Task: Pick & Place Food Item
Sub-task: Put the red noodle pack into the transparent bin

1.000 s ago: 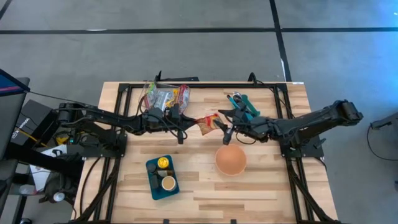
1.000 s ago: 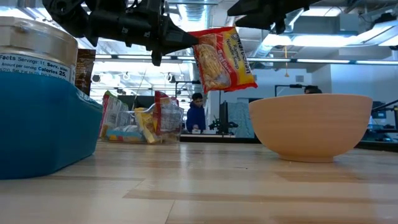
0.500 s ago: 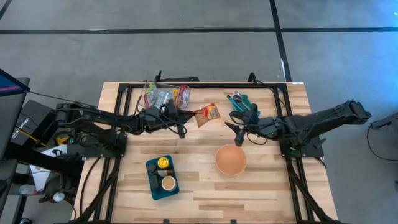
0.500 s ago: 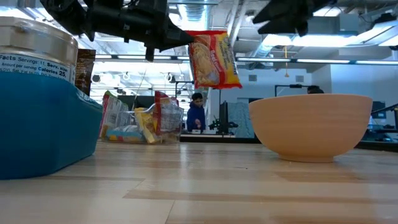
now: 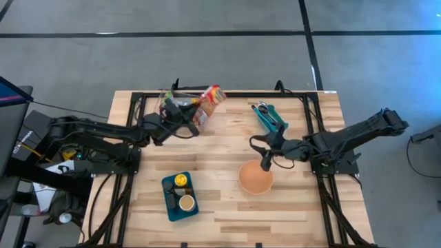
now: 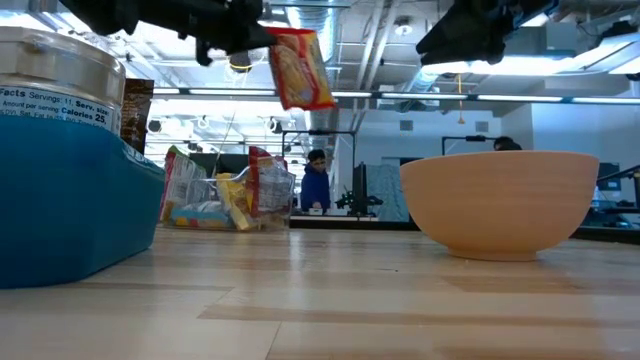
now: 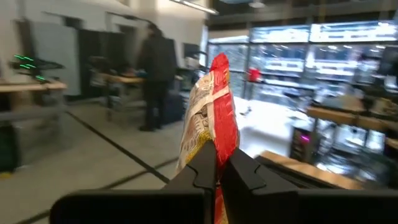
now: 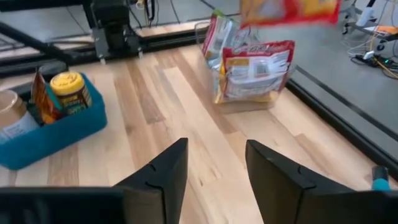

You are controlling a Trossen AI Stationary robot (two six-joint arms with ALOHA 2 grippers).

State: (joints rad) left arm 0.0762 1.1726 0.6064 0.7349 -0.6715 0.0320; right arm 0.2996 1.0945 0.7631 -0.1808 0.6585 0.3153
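Noodle packet [image 5: 209, 100], red and yellow, hangs in the air above the far-left part of the wooden surface [image 5: 220, 207], clamped by one edge between the shut jaws of the left gripper [image 5: 193, 116]. In the left wrist view the packet [image 7: 211, 124] stands edge-on and upright directly above the two closed fingers [image 7: 202, 168], rising from the seam where they meet. In the low view the packet [image 6: 298, 68] sits clear of the surface, tilted, at the tip of the left gripper [image 6: 250, 35].

Clear bin of snack packets [image 5: 176, 107] rests on the surface below and just beside the held packet, at the far edge; the low view shows the bin [image 6: 225, 195] well behind the near objects, and the right wrist view shows it [image 8: 249, 68] directly under the blurred packet [image 8: 289, 11].

Right gripper [image 5: 266, 160] hovers near the far rim of the tan bowl [image 5: 255, 178], well apart from the packet, with its jaws apart and holding nothing; its two fingers [image 8: 158, 174] show a clear gap in the right wrist view.

Teal-handled tools [image 5: 269, 116] lie at the far-right part of the surface. Blue tray [image 5: 170, 204] holding two jars [image 5: 181, 180] stands near the front edge, left of the bowl. A person [image 6: 316, 180] shows in the room beyond.
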